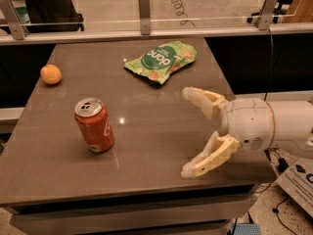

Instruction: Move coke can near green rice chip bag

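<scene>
The coke can (94,125) stands upright on the left front part of the brown table (146,131), silver top showing. The green rice chip bag (161,61) lies flat near the table's back middle. My gripper (187,131) reaches in from the right over the table's right front part, well to the right of the can and in front of the bag. Its two cream fingers (203,100) are spread wide apart and hold nothing.
A round orange fruit (51,74) sits at the table's left edge, behind the can. A glass barrier with metal posts (143,6) runs along the back. The table's front edge is close below my gripper.
</scene>
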